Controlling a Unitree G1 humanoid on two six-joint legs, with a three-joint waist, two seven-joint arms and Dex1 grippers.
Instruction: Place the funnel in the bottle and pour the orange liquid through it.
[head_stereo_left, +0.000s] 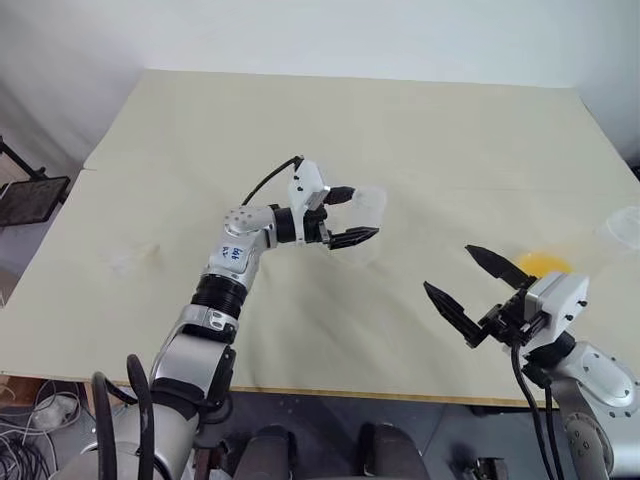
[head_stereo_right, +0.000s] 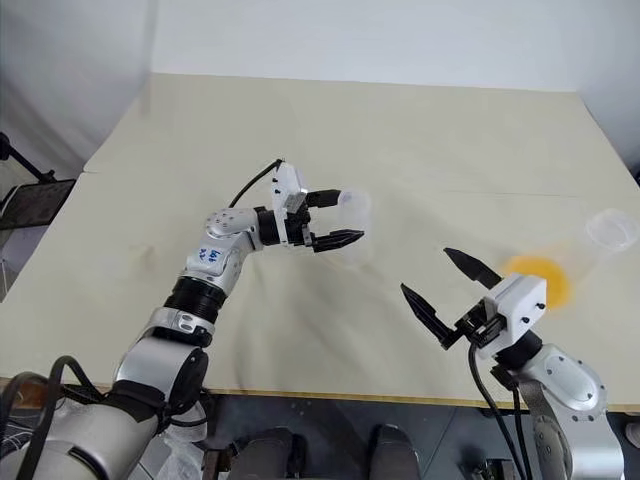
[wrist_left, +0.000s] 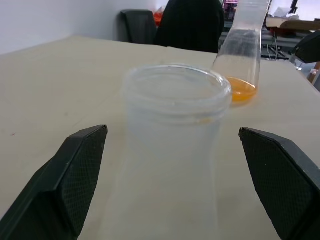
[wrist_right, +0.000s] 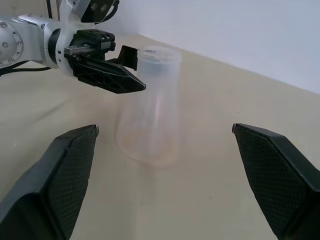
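The bottle (head_stereo_left: 376, 205) stands upright near the middle of the table, see-through and with nothing in its mouth. My left gripper (head_stereo_left: 362, 213) is open, one finger on each side of the bottle's neck; the left wrist view shows a gap between each finger and the bottle (wrist_left: 175, 130). The orange liquid (head_stereo_left: 545, 263) sits in the bottom of a clear conical cup (wrist_left: 245, 45) standing to the right of the bottle. My right gripper (head_stereo_left: 449, 268) is open and empty, near the front right, just short of the cup. A faint small see-through shape at the left looks like the funnel (head_stereo_left: 130, 258).
The pale table (head_stereo_left: 300, 110) stretches wide behind the bottle. Its front edge (head_stereo_left: 350, 393) runs just below my arms. A black stand (head_stereo_left: 25, 195) is off the table's left side.
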